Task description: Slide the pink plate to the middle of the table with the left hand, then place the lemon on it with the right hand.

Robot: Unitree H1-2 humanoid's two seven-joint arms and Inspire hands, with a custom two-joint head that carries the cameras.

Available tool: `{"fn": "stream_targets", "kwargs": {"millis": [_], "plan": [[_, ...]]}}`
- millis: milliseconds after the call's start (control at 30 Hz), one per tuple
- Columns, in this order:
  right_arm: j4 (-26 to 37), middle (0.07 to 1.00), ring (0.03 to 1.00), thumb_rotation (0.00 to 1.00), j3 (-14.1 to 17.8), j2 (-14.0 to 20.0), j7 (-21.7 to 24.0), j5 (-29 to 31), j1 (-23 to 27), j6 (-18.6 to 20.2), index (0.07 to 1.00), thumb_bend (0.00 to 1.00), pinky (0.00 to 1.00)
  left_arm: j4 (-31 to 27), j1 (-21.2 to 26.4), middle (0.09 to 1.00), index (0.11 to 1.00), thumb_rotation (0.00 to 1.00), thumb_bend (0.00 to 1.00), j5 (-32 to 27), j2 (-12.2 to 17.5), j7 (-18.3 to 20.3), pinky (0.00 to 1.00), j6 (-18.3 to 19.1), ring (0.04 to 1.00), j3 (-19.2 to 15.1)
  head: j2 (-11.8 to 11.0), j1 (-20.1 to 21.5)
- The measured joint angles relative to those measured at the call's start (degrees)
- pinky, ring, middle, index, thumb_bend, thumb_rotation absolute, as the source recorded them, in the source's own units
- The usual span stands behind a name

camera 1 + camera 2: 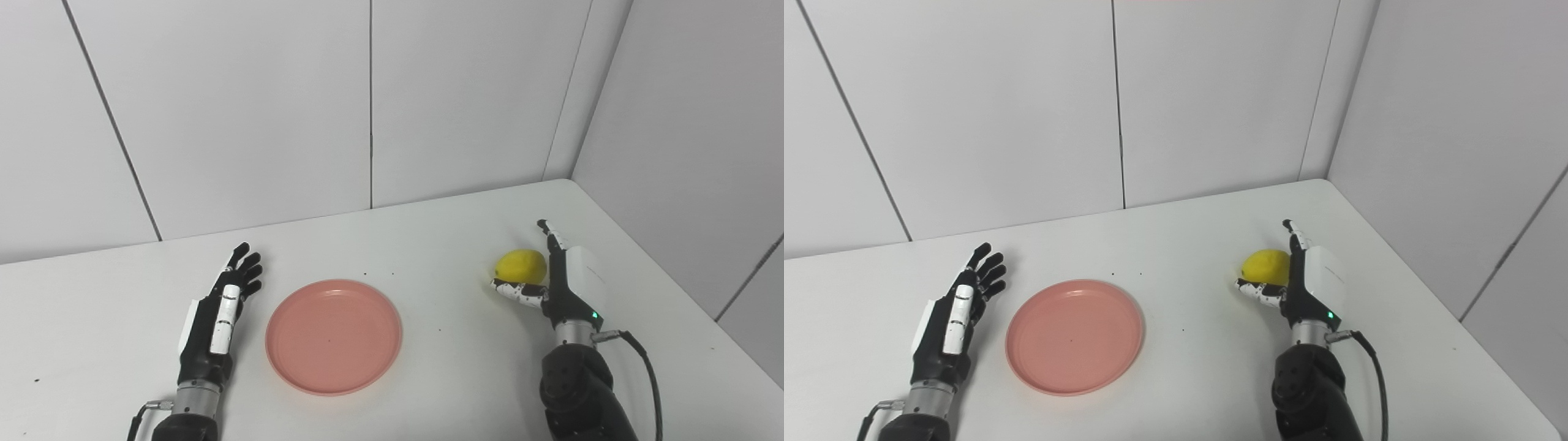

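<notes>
A round pink plate (334,335) lies flat on the white table (429,245), a little left of the middle. My left hand (220,309) rests just to the left of the plate, on edge with the palm facing it, fingers spread and open, a small gap from the rim. A yellow lemon (520,265) sits on the table at the right. My right hand (566,282) stands on edge against the lemon's right side. Its fingers point straight away from me and its thumb reaches across in front of the lemon. The hand is open, not closed around the fruit.
White wall panels (367,92) close off the table at the back and on the right, forming a corner behind the lemon. A black cable (649,373) trails from my right wrist. A few small dark specks dot the tabletop.
</notes>
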State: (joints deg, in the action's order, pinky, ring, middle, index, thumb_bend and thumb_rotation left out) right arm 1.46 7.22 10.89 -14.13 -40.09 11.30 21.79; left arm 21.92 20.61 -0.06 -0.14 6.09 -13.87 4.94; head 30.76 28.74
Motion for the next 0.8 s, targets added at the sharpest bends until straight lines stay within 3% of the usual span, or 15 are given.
{"fn": "stream_targets", "kwargs": {"millis": [200, 333, 400, 533, 600, 633, 700, 800], "plan": [[-1.21, 0.865, 0.781, 0.17, -1.62, 1.43, 0.05, 0.56, 0.79, 0.00, 0.854, 0.87, 0.64, -0.26, -0.17, 0.906, 0.905, 1.00, 0.66, 0.39, 0.01, 0.01, 0.88, 0.02, 0.900, -0.05, 0.35, 0.09], [-2.88, 0.854, 0.727, 0.11, -2.44, 1.65, 0.04, 1.25, 1.45, -0.01, 0.833, 0.85, 0.59, -0.72, -0.45, 0.911, 0.910, 1.00, 0.66, 0.45, 0.14, 0.02, 0.89, 0.06, 0.908, -0.02, 0.44, -0.09], [-4.05, 0.832, 0.727, 0.07, -2.75, 1.73, -0.05, 1.61, 1.50, -0.04, 0.812, 0.85, 0.61, -0.72, -0.45, 0.910, 0.910, 1.00, 0.66, 0.45, 0.15, 0.02, 0.89, 0.05, 0.907, -0.01, 0.53, -0.09], [-5.57, 0.690, 0.583, 0.00, -3.03, 1.98, -1.69, 2.40, 1.75, -0.91, 0.713, 0.77, 0.49, -0.83, -0.54, 0.903, 0.903, 1.00, 0.65, 0.45, 0.22, 0.03, 0.88, 0.06, 0.897, -0.05, 0.70, -0.09], [-6.58, 0.669, 0.565, 0.00, -3.04, 2.04, -3.02, 2.57, 2.06, -1.94, 0.697, 0.75, 0.48, -1.10, -0.68, 0.903, 0.903, 1.00, 0.65, 0.45, 0.27, 0.03, 0.88, 0.06, 0.896, -0.07, 0.79, -0.09], [-6.79, 0.572, 0.474, 0.00, -3.05, 2.17, -3.46, 2.77, 2.23, -2.06, 0.604, 0.61, 0.45, -1.16, -0.71, 0.904, 0.904, 1.00, 0.65, 0.45, 0.27, 0.03, 0.88, 0.06, 0.898, -0.07, 0.79, -0.09], [-7.41, 0.513, 0.418, 0.00, -3.20, 2.21, -4.64, 3.14, 2.40, -2.48, 0.555, 0.54, 0.41, -1.26, -0.77, 0.905, 0.905, 1.00, 0.66, 0.45, 0.29, 0.03, 0.88, 0.07, 0.899, -0.06, 0.79, -0.09], [-8.59, 0.453, 0.437, 0.00, -3.40, 2.21, -6.67, 3.10, 2.49, -3.39, 0.516, 0.52, 0.29, -1.28, -0.79, 0.901, 0.903, 1.00, 0.66, 0.46, 0.31, 0.03, 0.87, 0.07, 0.895, -0.05, 0.70, -0.18]]}}
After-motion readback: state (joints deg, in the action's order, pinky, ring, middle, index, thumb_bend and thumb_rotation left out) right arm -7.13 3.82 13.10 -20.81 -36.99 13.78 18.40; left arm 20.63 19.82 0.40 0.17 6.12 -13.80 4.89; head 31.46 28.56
